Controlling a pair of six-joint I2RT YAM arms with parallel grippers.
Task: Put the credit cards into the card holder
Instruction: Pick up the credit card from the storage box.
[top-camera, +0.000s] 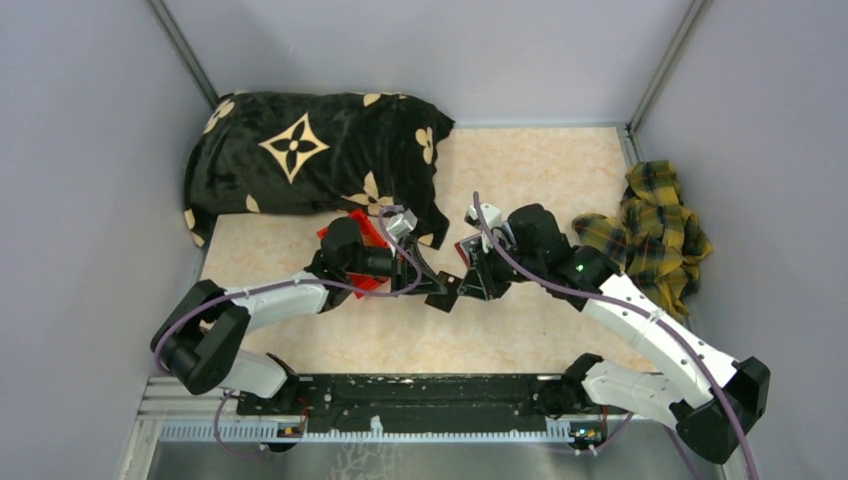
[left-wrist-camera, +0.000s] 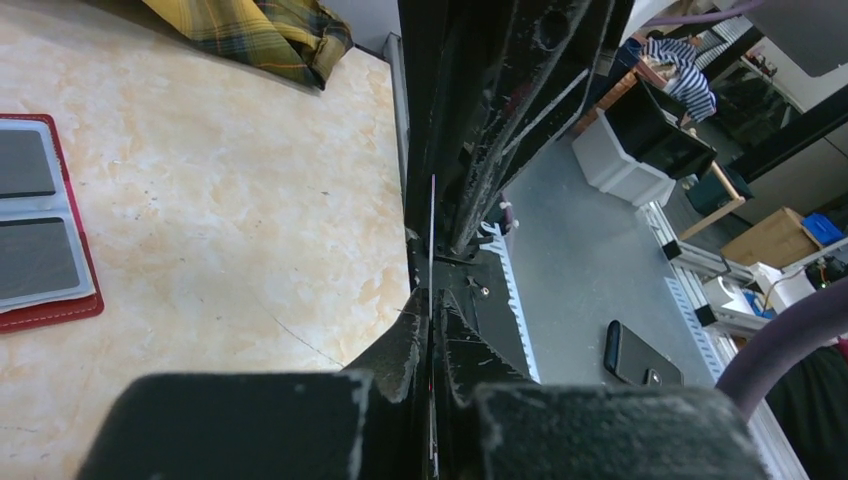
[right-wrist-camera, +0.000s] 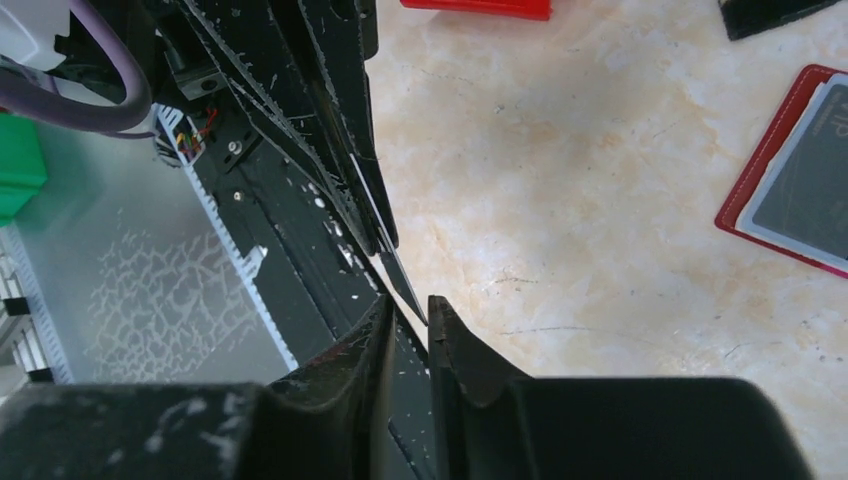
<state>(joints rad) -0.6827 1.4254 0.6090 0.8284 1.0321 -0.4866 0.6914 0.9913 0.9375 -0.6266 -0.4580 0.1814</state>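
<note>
The left claw (left-wrist-camera: 430, 310) is clamped shut on a thin, dark, rectangular credit card (left-wrist-camera: 431, 230). In its own wrist view the card shows only as a fine pale line, edge-on, pinched between the two black fingers. The card's long axis runs across the claw, and one long side faces the right claw (right-wrist-camera: 408, 305).

The right claw meets it tip to tip above the table, jaws parted by a narrow gap. The card's pointed corner (right-wrist-camera: 403, 283) sits just at the mouth of that gap, and no finger presses on it. From above, the card (top-camera: 447, 293) is a small dark shape tilted like a diamond, between the left claw (top-camera: 440, 290) and the right claw (top-camera: 475, 280).

The dark-red folding card holder (left-wrist-camera: 55, 305) lies open and flat on the beige marbled tabletop (left-wrist-camera: 240, 200), pale lining and dark pockets facing up. It is well apart from the left claw, off to its left side. Seen from the right wrist it (right-wrist-camera: 760, 180) lies off to the right claw's right.

A bright red plastic bin (top-camera: 352, 228) sits behind the left claw. A yellow plaid cloth (top-camera: 655, 230) lies beyond the right arm.
</note>
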